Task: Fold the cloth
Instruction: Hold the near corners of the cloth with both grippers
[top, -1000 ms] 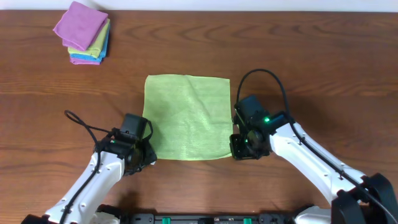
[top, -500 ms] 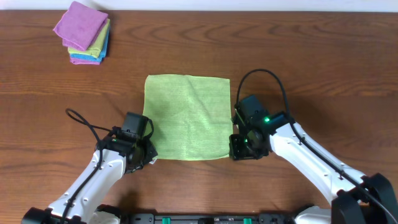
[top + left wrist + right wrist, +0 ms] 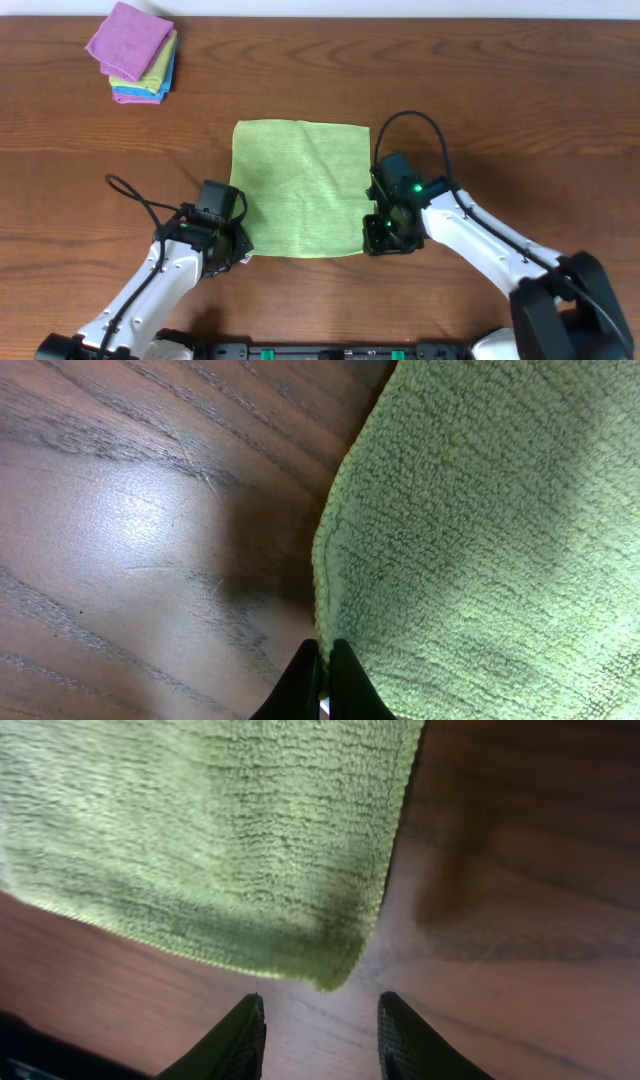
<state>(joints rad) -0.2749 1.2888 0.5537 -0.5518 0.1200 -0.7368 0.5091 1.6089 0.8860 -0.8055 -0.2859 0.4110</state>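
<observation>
Limp, light lime-green square microfibre cloth, best pinched at near corners: left pincer clamped on its hem, right pincer apart.

The left gripper has its two dark fingertips pressed together at the bottom of the view, nipping the hem of the lime-green microfibre cloth. The looped pile fills the right side; bare, glossy wooden table lies to the left
</observation>
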